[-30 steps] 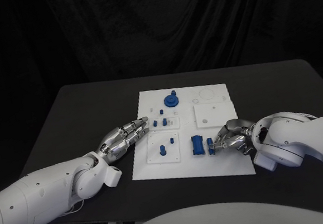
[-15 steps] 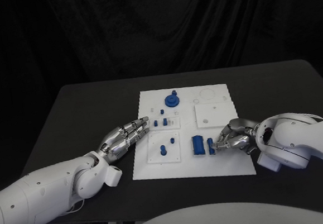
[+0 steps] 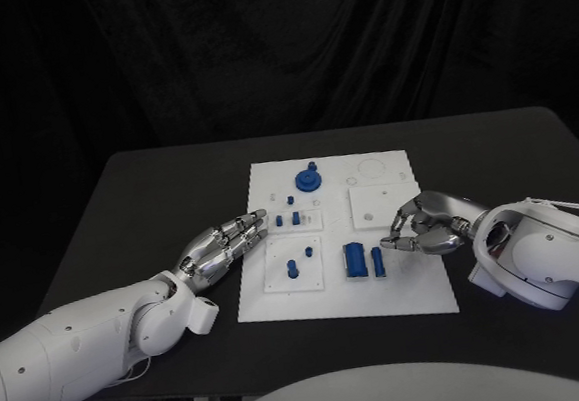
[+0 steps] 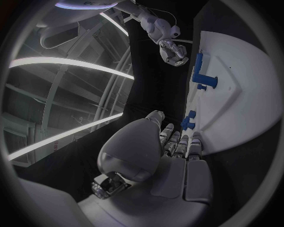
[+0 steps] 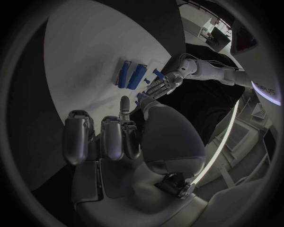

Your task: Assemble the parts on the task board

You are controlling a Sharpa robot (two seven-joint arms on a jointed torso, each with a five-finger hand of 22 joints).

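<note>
White task board point(image 3: 397, 291) sits mid-table on your black table point(image 3: 143, 196), with two long blue parts point(image 3: 364, 260) lying side by side near its front. Your right hand point(image 3: 425, 227) hovers just beside them, fingers curled, holding nothing. Left hand point(image 3: 223, 245) hovers open, released, at the board's left edge.

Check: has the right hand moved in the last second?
Yes. The right hand has drawn back from the blue parts, toward the task board's right edge and far side.

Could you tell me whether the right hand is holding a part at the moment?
No. The right hand holds nothing; its fingers curl in above the board, beside two blue parts lying flat.
</note>
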